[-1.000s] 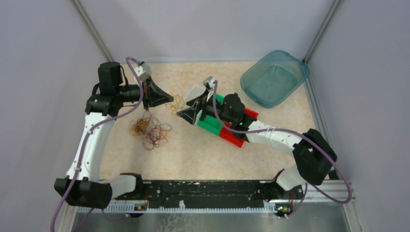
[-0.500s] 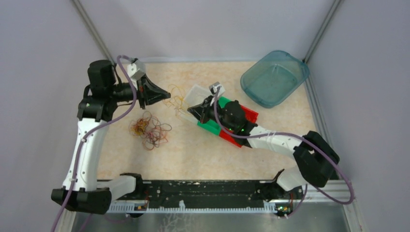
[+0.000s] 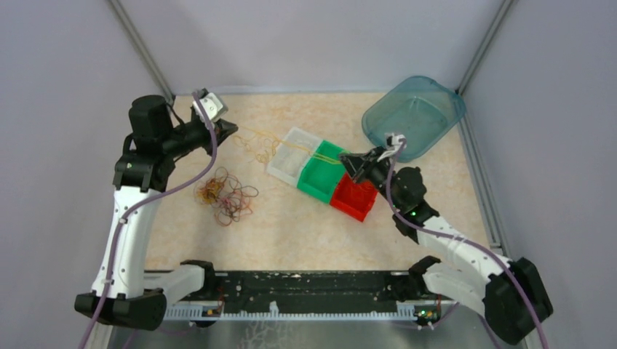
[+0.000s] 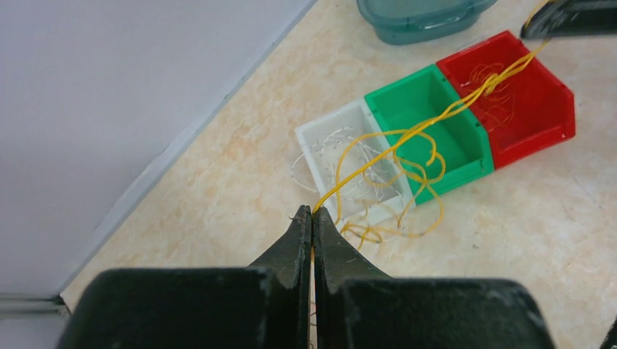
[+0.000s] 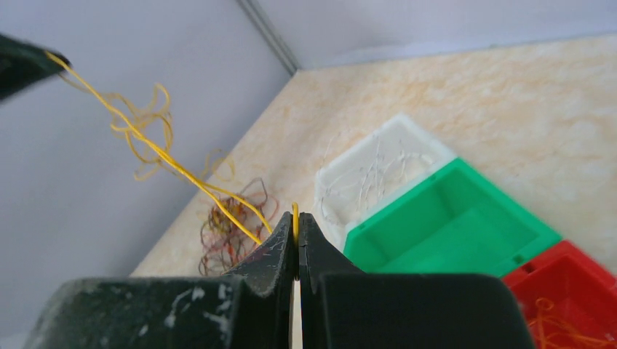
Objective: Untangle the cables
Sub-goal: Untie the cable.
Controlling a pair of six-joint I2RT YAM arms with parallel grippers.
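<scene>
between the left end effector (image 4: pixel 312 212) and right end effector (image 5: pixel 297 214), both clamped on it, a thin yellow cable loop bunch (image 4: pixel 491 81) stretches taut over white, green and red plastic bins (image 3: pixel 320 182). brown-red tangled loops (image 3: pixel 225 196) lie apart on the bare bench (image 3: pixel 291 233).

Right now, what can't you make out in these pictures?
Yellow bands: how many run between the left gripper and right gripper; they overlap in both wrist views and are too thin from the top.
Pile: loop count; too small from the top, partly behind the right gripper's finger in its wrist view.
Red bin: cut off by the right wrist view's edge.
Tub: inside cut off by the left wrist view's top edge.
</scene>
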